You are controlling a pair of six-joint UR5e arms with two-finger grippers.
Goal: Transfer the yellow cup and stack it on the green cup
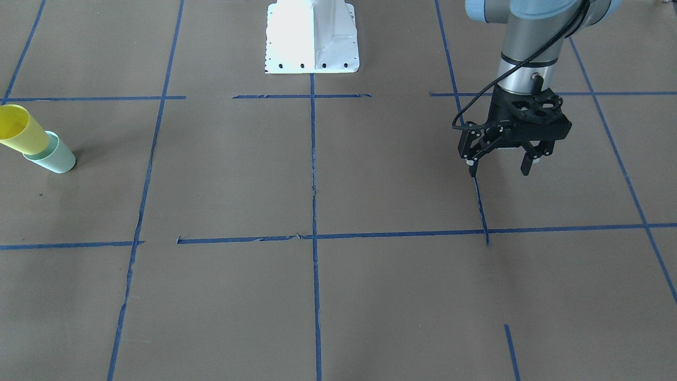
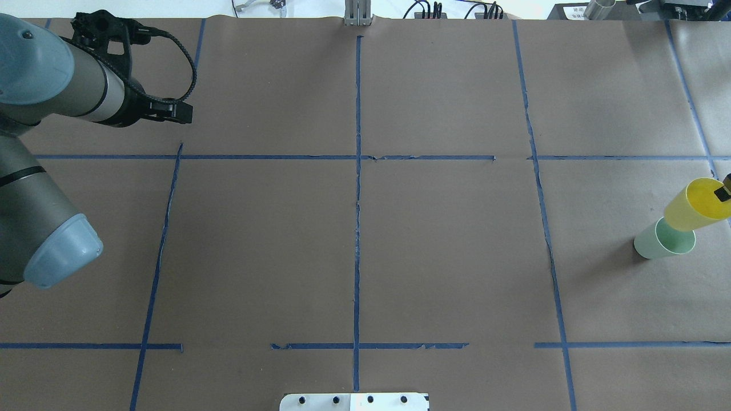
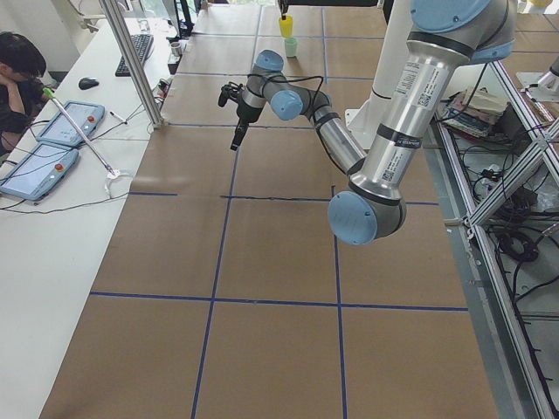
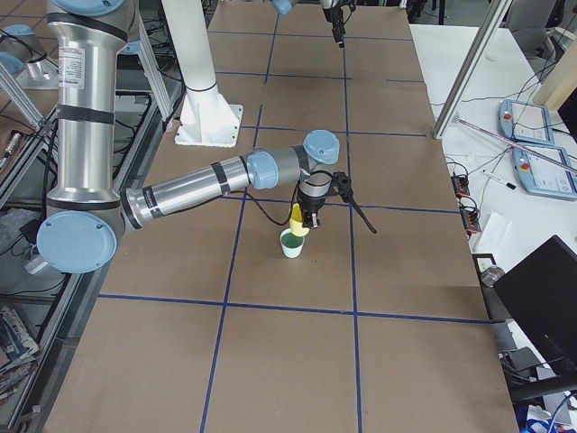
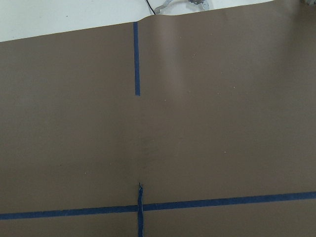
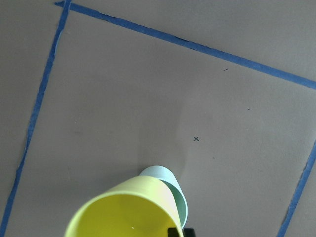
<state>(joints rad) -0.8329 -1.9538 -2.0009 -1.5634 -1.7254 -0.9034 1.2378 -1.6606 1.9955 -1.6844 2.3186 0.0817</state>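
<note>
- Left arm – in the overhead view it enters from the left edge. Its black two-finger left pincer (image 1: pixel 499 169) hangs over the brown paper-covered table (image 1: pixel 222 174), fingers spread apart with nothing between them. The tips are high above a blue tape line.
- The left wrist camera looks down on bare brown paper crossed by strips of blue masking tape (image 5: pixel 137 59).
- Middle of the table – a grid of blue tape lines (image 2: pixel 357 171) divides the paper. The white metal base plate (image 1: pixel 312 37) of the robot sits at the table's robot-side edge.
- Right side, near the right edge of the overhead view – the small pale mint-green tapered plastic cup (image 2: pixel 662 242) stands upright on the table, mouth up.
- The small bright yellow tapered plastic cup (image 2: pixel 694 205) is tilted. Its narrow base dips into the green cup's mouth and its wide rim leans away, so it is not seated straight.
- The right pincer (image 4: pixel 306 219) is clamped on the yellow cup at its rim. One black finger (image 2: pixel 723 193) shows against the rim in the overhead view.
- The right wrist camera looks into the yellow cup's open mouth, with the green cup just past it.
</note>
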